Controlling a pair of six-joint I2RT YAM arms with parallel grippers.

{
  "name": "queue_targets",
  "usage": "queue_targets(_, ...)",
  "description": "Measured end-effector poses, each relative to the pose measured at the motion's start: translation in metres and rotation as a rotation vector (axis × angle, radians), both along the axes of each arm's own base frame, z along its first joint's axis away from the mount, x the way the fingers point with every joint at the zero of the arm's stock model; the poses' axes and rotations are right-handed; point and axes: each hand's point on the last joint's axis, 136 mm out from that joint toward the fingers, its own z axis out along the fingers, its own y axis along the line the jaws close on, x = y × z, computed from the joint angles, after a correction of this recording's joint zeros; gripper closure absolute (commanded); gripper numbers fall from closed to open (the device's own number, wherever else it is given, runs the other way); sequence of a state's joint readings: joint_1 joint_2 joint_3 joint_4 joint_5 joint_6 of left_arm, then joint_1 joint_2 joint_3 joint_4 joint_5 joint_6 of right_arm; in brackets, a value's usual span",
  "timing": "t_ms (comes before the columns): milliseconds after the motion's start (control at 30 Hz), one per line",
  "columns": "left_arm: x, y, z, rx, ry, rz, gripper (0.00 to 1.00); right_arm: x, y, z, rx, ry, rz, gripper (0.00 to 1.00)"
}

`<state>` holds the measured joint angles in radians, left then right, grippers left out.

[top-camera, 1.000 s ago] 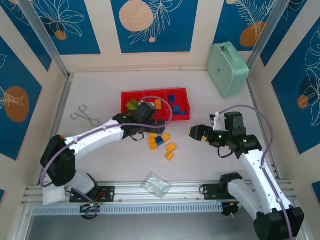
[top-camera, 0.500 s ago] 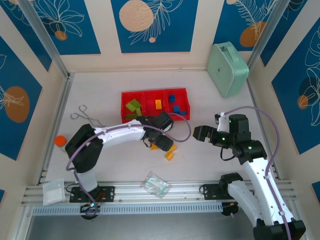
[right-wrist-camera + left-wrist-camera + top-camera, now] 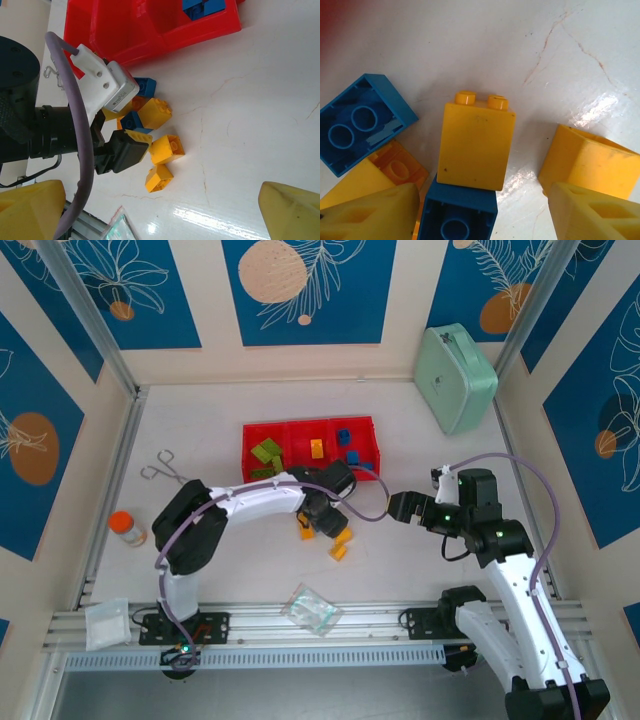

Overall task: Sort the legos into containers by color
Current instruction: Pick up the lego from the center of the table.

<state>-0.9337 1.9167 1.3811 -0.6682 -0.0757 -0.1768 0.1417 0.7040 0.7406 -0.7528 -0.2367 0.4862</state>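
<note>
Having swung off the bins, the left gripper now hangs over the loose legos just in front of them. It is spread wide and empty, with a yellow brick between its fingers. Trouble: a blue brick touches that brick's near end, and a second yellow brick lies beside the right finger. Closing could pinch two colours together or flick one away. It sits low over the table. The right gripper is open, holding nothing.
</note>
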Motion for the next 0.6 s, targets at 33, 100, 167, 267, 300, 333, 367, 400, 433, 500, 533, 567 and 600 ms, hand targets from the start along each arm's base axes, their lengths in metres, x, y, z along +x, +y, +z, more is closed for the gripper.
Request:
queue_targets(33,0.0,0.001,-0.001,0.006,0.002,0.001,0.37,0.0,0.0,0.0,0.0,0.0,0.0,0.01)
queue_targets(100,-0.001,0.003,-0.002,0.013,0.003,-0.001,0.41,0.0,0.0,0.0,0.0,0.0,0.0,0.01)
queue_targets(167,-0.002,0.005,-0.005,0.02,0.006,0.002,0.43,0.0,0.0,0.0,0.0,0.0,0.0,0.01)
queue_targets(267,-0.004,0.008,-0.007,0.027,0.008,0.006,0.47,0.0,0.0,0.0,0.0,0.0,-0.001,0.01)
queue_targets(300,-0.005,0.01,-0.007,0.027,0.009,0.009,0.49,0.0,0.0,0.0,0.0,0.0,-0.002,0.01)
queue_targets(333,-0.006,0.012,-0.008,0.031,0.012,0.011,0.51,0.0,-0.001,0.0,0.0,0.0,-0.004,0.01)
queue_targets(367,-0.008,0.014,-0.009,0.035,0.017,0.016,0.53,0.001,-0.001,0.0,0.0,0.0,-0.005,0.01)
queue_targets(400,-0.01,0.017,-0.012,0.041,0.023,0.021,0.55,0.001,-0.001,0.0,0.0,0.0,-0.006,0.01)
queue_targets(433,-0.011,0.019,-0.014,0.047,0.028,0.025,0.57,0.001,-0.001,0.0,0.0,0.0,-0.007,0.01)
queue_targets(500,-0.012,0.021,-0.016,0.05,0.027,0.034,0.61,0.001,-0.001,0.0,0.0,0.0,-0.007,0.01)
queue_targets(533,-0.012,0.023,-0.017,0.056,0.03,0.038,0.63,0.001,-0.002,0.0,0.0,0.0,-0.008,0.01)
queue_targets(567,-0.013,0.024,-0.018,0.059,0.033,0.045,0.65,0.001,-0.002,0.0,0.0,0.001,-0.009,0.01)
queue_targets(600,-0.013,0.025,-0.018,0.059,0.033,0.054,0.67,0.001,-0.002,0.0,0.0,0.001,-0.011,0.01)
